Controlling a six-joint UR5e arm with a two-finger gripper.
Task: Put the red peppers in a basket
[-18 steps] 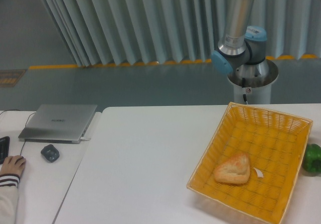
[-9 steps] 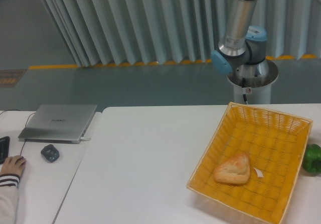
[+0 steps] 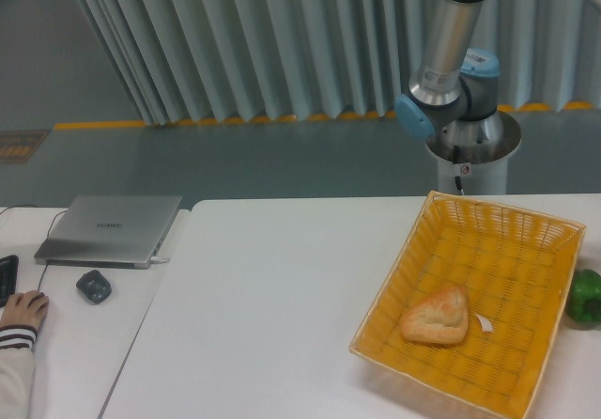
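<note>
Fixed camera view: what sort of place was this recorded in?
Probably a robotics lab or workshop floor: a robot arm on a pedestal behind a white table, a yellow line on the grey floor, and a laptop on a side desk where a person's hand rests.

Tabletop inventory, all places given from the basket.

- Yellow wicker basket (image 3: 512,269): rectangular, set skewed on the white table (image 3: 272,306).
- Bread piece (image 3: 436,316): inside the basket, near its front corner.
- White scrap (image 3: 484,323): inside, just beside the bread piece.
- Green pepper (image 3: 585,296): outside, close to the basket's wall on the viewer's right, partly cut off by the frame edge.
- Robot arm (image 3: 449,53): behind the basket's far rim, on a pedestal (image 3: 470,151), running out of view at the top.
- Closed laptop (image 3: 111,228), dark mouse (image 3: 94,286), person's hand (image 3: 23,308): well apart from the basket, far to the viewer's left.
</note>
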